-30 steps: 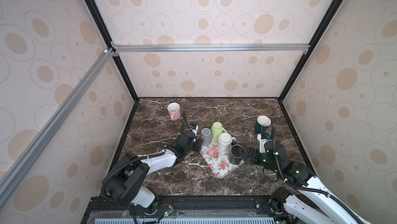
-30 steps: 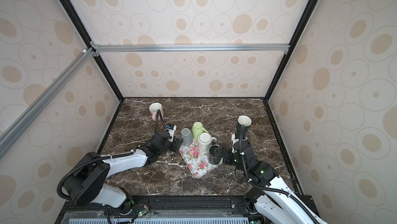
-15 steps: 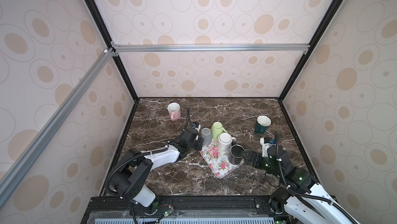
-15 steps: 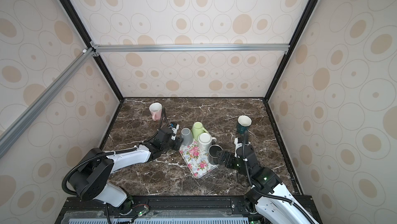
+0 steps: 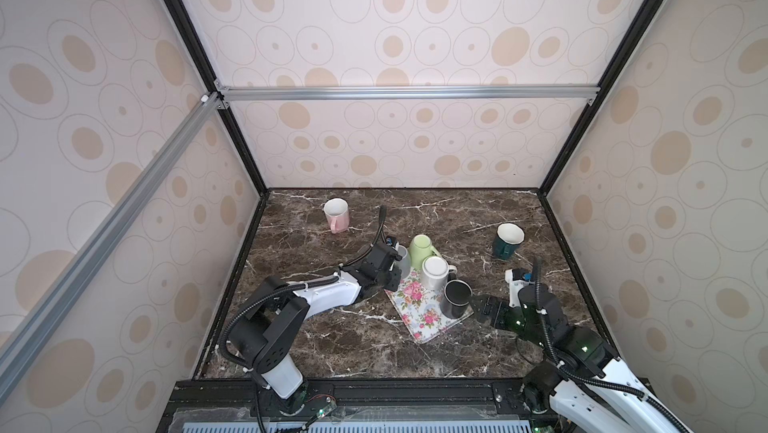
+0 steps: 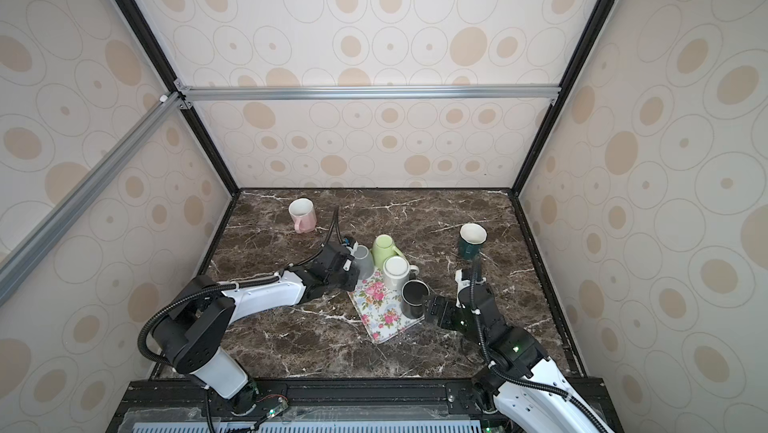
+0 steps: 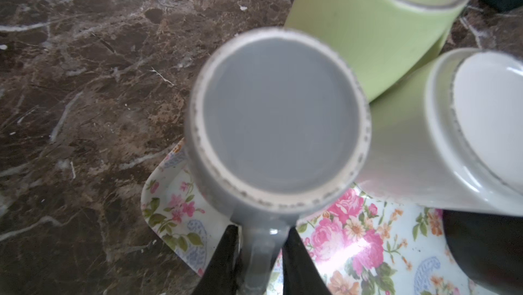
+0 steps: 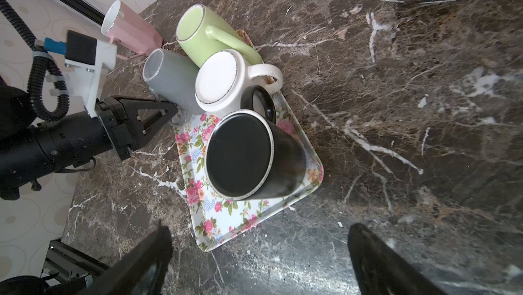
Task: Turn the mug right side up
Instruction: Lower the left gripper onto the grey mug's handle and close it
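Closing since earlier, left gripper (image 7: 261, 234) pinches the handle of the upside-down grey mug (image 7: 277, 121); right gripper (image 8: 260, 231) gapes empty; flipping remains.

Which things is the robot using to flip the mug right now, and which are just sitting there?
In the job:
- gray mug, upside down at the flowery tray's edge
- left gripper, pinching its handle

Just sitting:
- green mug
- white mug
- black mug
- pink mug
- dark green mug
- right gripper, open, holding nothing

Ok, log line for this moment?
left gripper: clamped on grey mug handle | right gripper: open, empty, facing black mug | grey mug: upside down
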Motion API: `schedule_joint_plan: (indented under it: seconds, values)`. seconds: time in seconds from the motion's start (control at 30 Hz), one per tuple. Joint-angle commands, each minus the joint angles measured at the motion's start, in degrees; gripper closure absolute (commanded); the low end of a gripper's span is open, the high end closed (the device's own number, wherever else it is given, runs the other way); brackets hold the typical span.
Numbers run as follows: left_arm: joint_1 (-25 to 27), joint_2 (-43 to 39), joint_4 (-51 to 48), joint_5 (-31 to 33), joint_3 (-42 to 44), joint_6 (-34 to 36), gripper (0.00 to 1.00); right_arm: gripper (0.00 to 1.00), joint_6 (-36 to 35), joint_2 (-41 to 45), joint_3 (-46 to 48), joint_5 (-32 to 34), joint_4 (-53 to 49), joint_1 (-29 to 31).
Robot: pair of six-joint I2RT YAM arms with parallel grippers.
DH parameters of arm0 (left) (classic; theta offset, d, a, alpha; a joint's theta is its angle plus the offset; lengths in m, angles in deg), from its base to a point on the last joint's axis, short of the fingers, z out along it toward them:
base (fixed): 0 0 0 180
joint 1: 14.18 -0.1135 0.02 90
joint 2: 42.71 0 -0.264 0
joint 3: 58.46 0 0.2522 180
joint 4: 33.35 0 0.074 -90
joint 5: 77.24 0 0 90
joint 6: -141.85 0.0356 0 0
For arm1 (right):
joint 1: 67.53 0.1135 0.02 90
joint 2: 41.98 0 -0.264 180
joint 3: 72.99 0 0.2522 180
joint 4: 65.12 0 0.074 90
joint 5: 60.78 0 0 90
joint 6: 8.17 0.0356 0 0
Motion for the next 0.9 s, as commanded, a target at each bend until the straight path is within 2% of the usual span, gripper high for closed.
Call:
schedule_joint_plan:
  seconds: [0.0, 0.23, 0.3, 0.47, 0.87]
  values:
    - [0.4, 0.9, -2.6, 3.2, -3.0, 1.0, 0.74, 0.00, -0.2, 1.8, 1.4, 1.1, -2.4, 0.1]
    - [0.8, 3.2, -5.2, 6.1, -5.9, 0.7, 0.76, 0.00, 0.5, 5.1, 1.8, 1.5, -4.2, 0.1]
    - [1.0, 4.0, -6.4, 6.9, -7.0, 0.7, 0.80, 0.00, 0.4, 5.6, 1.7, 1.8, -4.7, 0.2]
    - [1.4, 5.3, -7.4, 7.0, -8.5, 0.9, 0.83, 0.00, 0.2, 6.0, 1.4, 1.8, -5.2, 0.2]
    - [1.5, 5.9, -9.0, 7.7, -9.6, 0.5, 0.98, 0.00, 0.2, 6.2, 1.7, 1.8, -5.5, 0.2]
